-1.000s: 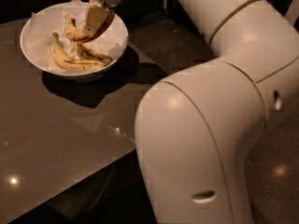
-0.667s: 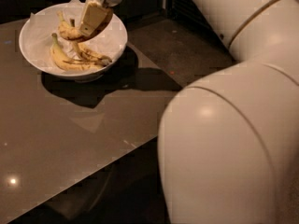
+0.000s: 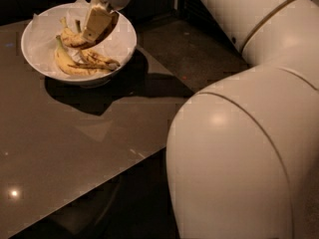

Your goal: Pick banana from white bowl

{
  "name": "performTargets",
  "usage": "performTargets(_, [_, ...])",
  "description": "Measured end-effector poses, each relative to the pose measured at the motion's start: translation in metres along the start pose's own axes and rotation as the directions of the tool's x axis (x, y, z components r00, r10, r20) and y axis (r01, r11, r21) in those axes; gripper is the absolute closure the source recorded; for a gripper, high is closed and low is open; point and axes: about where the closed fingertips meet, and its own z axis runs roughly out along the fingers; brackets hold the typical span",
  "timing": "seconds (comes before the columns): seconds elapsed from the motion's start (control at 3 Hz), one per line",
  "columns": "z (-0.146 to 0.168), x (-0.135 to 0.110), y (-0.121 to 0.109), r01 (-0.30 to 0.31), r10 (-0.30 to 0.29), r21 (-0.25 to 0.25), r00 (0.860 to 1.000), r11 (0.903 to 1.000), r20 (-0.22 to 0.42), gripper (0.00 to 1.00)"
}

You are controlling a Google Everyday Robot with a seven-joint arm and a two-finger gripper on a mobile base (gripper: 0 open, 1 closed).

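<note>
Holding a banana over the white bowl (image 3: 30,46) at the table's (image 3: 75,148) far left | hand (image 3: 97,33) sits slightly further left than a second ago, right over the bowl | grip: closed on the banana | banana is lifted above the others

A glossy grey-brown bench (image 3: 75,148) fills the left side, with a small light glint (image 3: 14,193) at 8 o'clock. Paler, dark-streaked bananas (image 3: 67,63) lie at 10 o'clock, just below the gripper (image 3: 95,35). Dark floor (image 3: 199,54) shows at 1 o'clock.

banana (image 3: 71,38) (speckled) in hand above white bowl (image 3: 125,45)
</note>
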Motion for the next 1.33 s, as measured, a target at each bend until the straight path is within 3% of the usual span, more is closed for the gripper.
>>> performTargets(0.33, [-0.01,-0.007,0.023,-0.028,0.028,-0.001,1.0,0.9996,0.008,1.0])
performTargets(0.67, [-0.041,-0.029,0.073,-0.065,0.063,0.027,0.995,0.9975,0.075,1.0])
performTargets(1.33, [-0.031,-0.018,0.102,-0.084,0.084,-0.009,0.995,0.9964,0.045,1.0])
